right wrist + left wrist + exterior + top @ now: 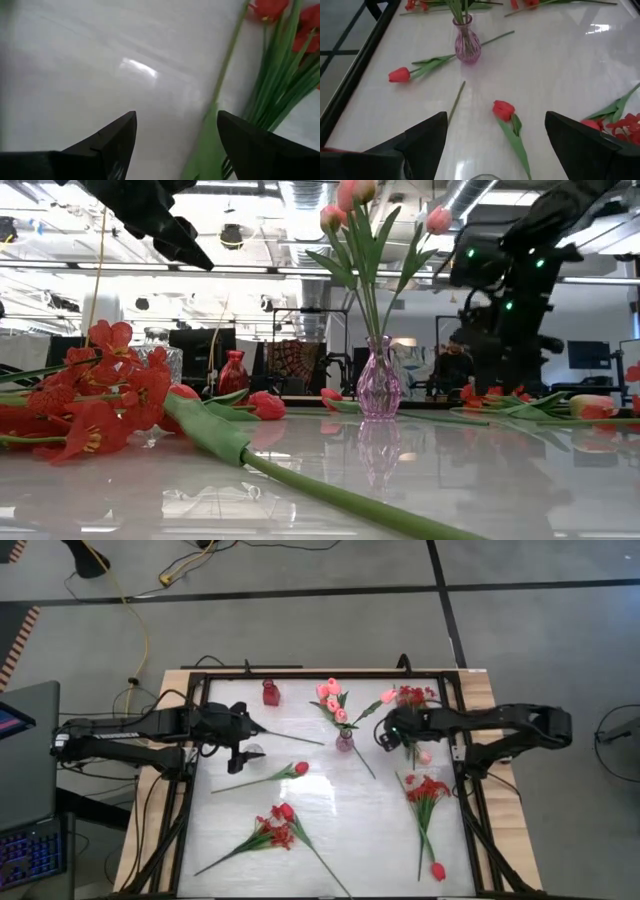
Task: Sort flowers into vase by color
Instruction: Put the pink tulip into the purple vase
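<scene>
A pink glass vase (344,743) stands mid-table and holds several pink tulips (330,695). A small red vase (270,692) stands at the far edge. One red tulip (300,768) lies on the table near the left gripper. Bushy red sprays lie at the near left (275,830) and at the right (428,790). My left gripper (495,145) hovers open above the table's left side. My right gripper (175,140) points steeply down, open, over a green stem (222,85) beside the right spray (295,30).
A clear glass vase (254,750) stands just under my left gripper. Another red tulip (437,870) lies near the front right corner, with more red blossoms (410,695) at the far right. A black frame (190,790) borders the white tabletop.
</scene>
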